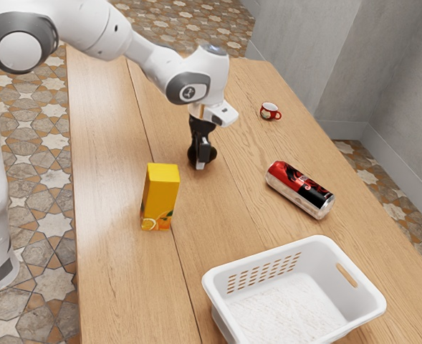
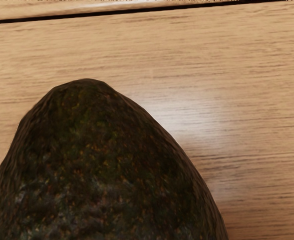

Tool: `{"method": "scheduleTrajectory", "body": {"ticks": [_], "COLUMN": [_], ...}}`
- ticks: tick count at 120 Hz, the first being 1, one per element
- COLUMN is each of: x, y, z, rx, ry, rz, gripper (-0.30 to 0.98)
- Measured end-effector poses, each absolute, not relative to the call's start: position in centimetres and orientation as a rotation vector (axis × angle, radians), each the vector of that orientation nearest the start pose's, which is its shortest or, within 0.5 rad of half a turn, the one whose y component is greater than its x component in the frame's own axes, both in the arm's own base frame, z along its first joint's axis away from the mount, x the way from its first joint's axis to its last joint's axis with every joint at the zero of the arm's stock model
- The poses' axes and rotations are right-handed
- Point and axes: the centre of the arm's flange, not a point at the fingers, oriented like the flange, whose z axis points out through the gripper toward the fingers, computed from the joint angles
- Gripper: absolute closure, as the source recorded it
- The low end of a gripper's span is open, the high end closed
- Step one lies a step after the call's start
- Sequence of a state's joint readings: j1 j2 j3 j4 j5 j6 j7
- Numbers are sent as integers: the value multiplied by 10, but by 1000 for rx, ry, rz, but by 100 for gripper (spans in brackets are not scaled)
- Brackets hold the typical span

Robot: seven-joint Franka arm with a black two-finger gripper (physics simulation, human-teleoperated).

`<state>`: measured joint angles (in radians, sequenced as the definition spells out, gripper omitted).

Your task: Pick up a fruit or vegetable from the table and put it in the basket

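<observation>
The tool (image 1: 202, 159) is at the avocado (image 1: 192, 155), low over the table (image 1: 110, 251) and well apart from the basket (image 1: 261, 256) — whether it is clamped on the avocado or apart, I cannot tell — with the carton (image 1: 161, 197) near them, upright

The avocado (image 2: 102, 170) is very dark green, almost black, with small brown and yellowish speckles. The carton (image 1: 160, 197) is yellow, and has orange fruits and green leaf printed low. The can (image 1: 300, 188) is red and black with silver ends; the mug (image 1: 267, 115) is red outside, white inside. The basket (image 1: 318, 265) is white, the tabletop (image 1: 110, 251) light brown with fine grain lines.
</observation>
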<state>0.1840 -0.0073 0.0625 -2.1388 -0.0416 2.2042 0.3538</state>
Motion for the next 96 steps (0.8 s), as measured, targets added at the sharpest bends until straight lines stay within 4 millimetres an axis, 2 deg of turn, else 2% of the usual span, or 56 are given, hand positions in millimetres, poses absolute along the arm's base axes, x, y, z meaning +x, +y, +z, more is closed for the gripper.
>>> {"method": "scheduleTrajectory", "body": {"ticks": [11, 26, 38, 46, 61, 67, 78, 87, 96], "x": [530, 531, 533, 531, 519, 520, 526, 530, 525], "y": [131, 132, 133, 132, 125, 97, 25, -44, -113], "z": [413, 415, 420, 438, 494, 515, 553, 584, 601], "rx": [-3162, -3163, -3149, -3130, -3086, -3071, -3020, -2962, -2915], "ry": [122, 111, 104, 104, 118, 193, 382, 548, 699], "rz": [-133, -166, -198, -256, -419, -482, -605, -711, -792], "gripper": [12, 37, 43, 39, 37, 38, 39, 38, 38]}}
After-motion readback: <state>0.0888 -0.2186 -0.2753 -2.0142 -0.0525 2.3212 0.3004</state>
